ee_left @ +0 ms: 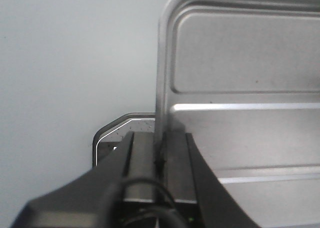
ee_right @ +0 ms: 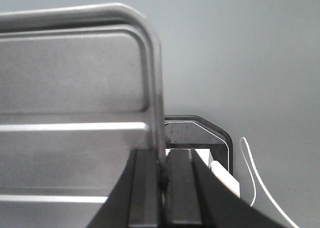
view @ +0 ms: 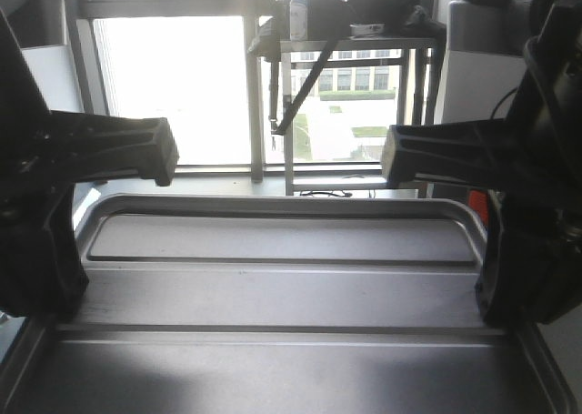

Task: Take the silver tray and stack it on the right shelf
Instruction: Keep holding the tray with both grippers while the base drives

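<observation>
Left wrist-mounted view: left pincer (ee_left: pixel 160 138) clamped on the tray (ee_left: pixel 250 62) rim. The right pincer (ee_right: pixel 163 155) grips the opposite edge. Tray hangs lifted between them; stacking on the shelf, unseen, is not yet done.

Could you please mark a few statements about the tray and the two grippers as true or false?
1. The left gripper is shut on a side rim of the silver tray. True.
2. The right gripper hangs open, clear of the tray. False: it is shut on the opposite side rim.
3. Long raised ridges run across the tray's floor. True.
4. A cup stands in the tray. False: the floor that shows holds nothing.
5. In the front view a bright window lies beyond the tray. True.
</observation>
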Robot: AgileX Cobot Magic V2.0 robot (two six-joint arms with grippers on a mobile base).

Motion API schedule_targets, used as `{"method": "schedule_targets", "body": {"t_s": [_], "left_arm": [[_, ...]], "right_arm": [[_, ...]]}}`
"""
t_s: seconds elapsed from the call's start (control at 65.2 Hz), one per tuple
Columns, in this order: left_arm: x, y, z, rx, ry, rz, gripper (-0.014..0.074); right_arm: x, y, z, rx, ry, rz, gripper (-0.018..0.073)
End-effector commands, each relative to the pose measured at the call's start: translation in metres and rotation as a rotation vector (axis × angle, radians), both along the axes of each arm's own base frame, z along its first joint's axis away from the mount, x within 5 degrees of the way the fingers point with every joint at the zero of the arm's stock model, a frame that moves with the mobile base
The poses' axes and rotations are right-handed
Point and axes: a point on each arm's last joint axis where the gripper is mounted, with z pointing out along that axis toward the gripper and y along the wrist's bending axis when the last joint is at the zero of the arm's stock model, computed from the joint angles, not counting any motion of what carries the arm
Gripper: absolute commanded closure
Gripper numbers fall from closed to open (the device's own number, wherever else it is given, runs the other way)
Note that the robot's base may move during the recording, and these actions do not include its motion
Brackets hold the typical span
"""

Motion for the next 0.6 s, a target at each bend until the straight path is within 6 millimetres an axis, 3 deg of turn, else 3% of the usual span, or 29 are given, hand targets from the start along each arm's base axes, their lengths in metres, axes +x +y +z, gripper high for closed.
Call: {"method": "schedule_targets", "body": {"t_s": [0.0, 0.583], "left_arm": [[-0.0012, 0.0002, 0.0127, -0.031, -0.035, -0.006, 0.0697], [-0.0012, 0.0002, 0.0127, -0.031, -0.035, -0.006, 0.0697]], "right_arm": [[0.0034, -0.0006, 0.0145, 0.029, -0.074, 0.008, 0.0501], [0.0034, -0.0006, 0.0145, 0.029, -0.074, 0.008, 0.0501]]}}
